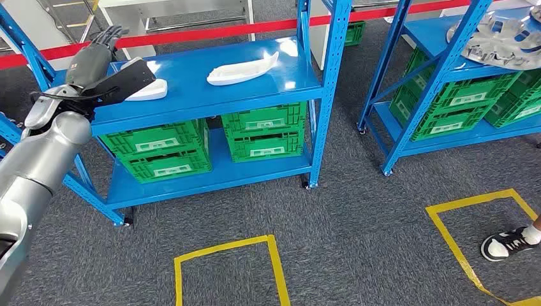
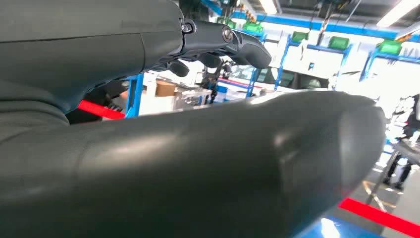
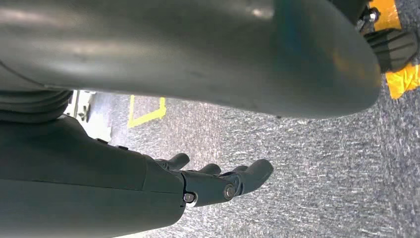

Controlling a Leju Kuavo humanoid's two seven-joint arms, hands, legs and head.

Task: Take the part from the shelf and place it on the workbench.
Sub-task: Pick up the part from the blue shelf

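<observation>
Left robot hand: the left robot hand (image 1: 96,54) is up at the top level of the blue metal shelf (image 1: 255,86), dark fingers stretched out and apart, nothing in its grasp; in the left wrist view those fingers (image 2: 237,44) reach out over open air
Right robot hand: the right robot hand (image 3: 218,181) hangs low over grey carpet, fingers loosely extended, holding nothing
Nearer part: a small white moulded plastic part (image 1: 148,90) lies on the top board, just beside the left robot hand, partly hidden by the black wrist plate (image 1: 124,80)
Farther part: a long white boat-shaped plastic part (image 1: 242,69) lies further along the same board, well apart from the robot hand, on the side away from the robot's left arm
Long axis: the boat-shaped part runs roughly along the shelf's length, tilted slightly toward the back at its far tip
Which arm: the left is clearly nearer to both parts, the right is nowhere close
Stage, as I read it: reach under way, no grasp yet
Table: I cannot tell where it stands
Below: green plastic crates (image 1: 265,131) fill the lower levels
</observation>
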